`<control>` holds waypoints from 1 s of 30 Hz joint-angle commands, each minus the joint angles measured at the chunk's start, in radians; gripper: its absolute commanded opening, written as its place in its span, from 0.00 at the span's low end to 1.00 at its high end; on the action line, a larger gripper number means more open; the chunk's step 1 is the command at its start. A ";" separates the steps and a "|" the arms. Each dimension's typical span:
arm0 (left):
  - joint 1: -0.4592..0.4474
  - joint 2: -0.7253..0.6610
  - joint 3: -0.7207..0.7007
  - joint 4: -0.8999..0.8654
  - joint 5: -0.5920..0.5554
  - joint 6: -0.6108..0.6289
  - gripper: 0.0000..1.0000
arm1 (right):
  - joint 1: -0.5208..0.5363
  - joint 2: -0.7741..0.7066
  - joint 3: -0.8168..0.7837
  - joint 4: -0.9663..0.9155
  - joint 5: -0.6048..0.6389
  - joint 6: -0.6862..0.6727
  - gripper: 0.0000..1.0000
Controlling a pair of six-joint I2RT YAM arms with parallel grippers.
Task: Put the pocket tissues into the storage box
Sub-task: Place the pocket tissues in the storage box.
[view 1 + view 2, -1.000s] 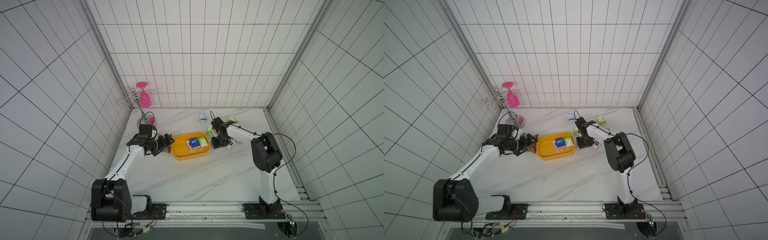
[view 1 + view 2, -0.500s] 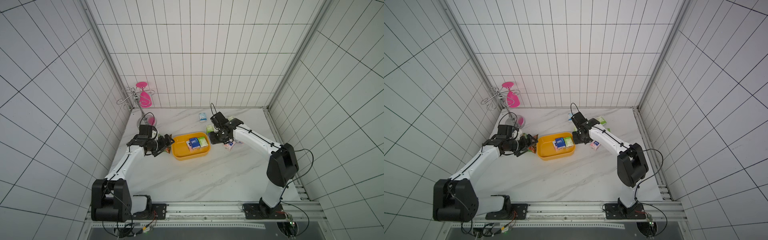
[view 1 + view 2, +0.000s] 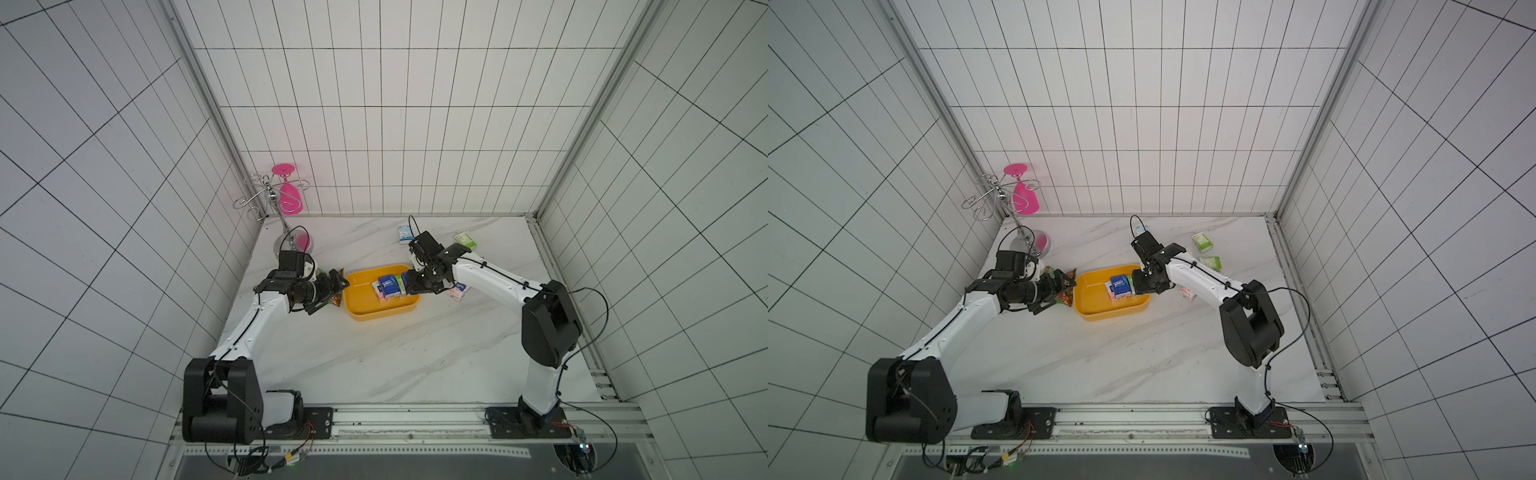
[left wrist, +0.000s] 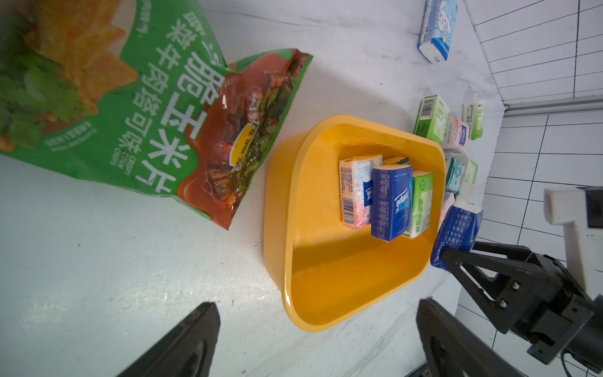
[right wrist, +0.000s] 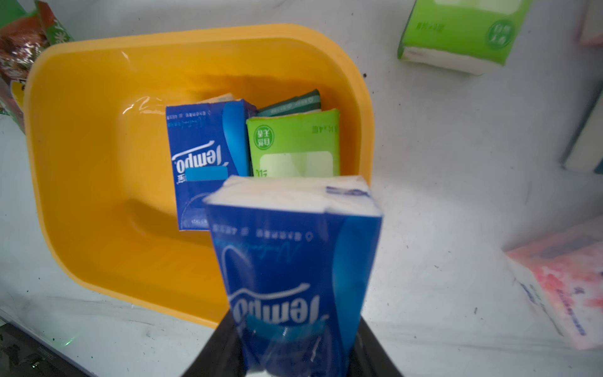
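The yellow storage box [image 3: 374, 316] [image 3: 1100, 311] sits mid-table. Inside it lie a dark blue packet [image 4: 391, 202] [image 5: 208, 156], a green one [image 4: 421, 202] [image 5: 293, 147] and a pink-white one [image 4: 355, 189]. My right gripper [image 5: 293, 352] [image 3: 411, 283] [image 3: 1140, 285] is shut on another dark blue pocket tissue packet [image 5: 293, 261] [image 4: 456, 228], held at the box's right rim [image 5: 365, 130]. My left gripper [image 4: 316, 305] [image 3: 338, 286] stands open and empty just left of the box. Loose packets lie right of the box: green [image 5: 456, 32] [image 3: 1202, 242], pink [image 5: 561, 280] [image 3: 457, 291].
A green-and-orange snack bag [image 4: 163, 114] [image 3: 1065, 295] lies against the box's left side under my left wrist. A white-blue packet [image 4: 437, 29] [image 3: 404, 233] lies near the back wall. A wire rack with a pink glass [image 3: 286, 199] stands in the back left corner.
My right gripper has carried the dark blue packet leftward from the table beside the box to the box's right rim. The left arm has not moved.
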 commanded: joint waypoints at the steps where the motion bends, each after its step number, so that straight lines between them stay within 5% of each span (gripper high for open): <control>1: 0.006 -0.011 -0.012 0.029 0.004 -0.004 0.97 | 0.003 0.012 0.009 0.000 -0.023 0.012 0.43; 6: 0.006 -0.013 -0.011 0.029 0.005 -0.004 0.98 | 0.004 0.024 0.012 0.019 -0.015 0.021 0.44; 14: 0.006 -0.024 -0.011 0.019 0.000 0.002 0.97 | 0.007 0.003 0.015 0.007 -0.009 0.016 0.63; 24: 0.006 -0.022 -0.014 0.026 0.001 0.004 0.97 | 0.007 -0.067 0.002 -0.064 0.042 -0.034 0.58; 30: 0.006 -0.020 -0.014 0.027 0.001 0.006 0.97 | 0.007 -0.058 -0.002 -0.087 -0.034 -0.086 0.53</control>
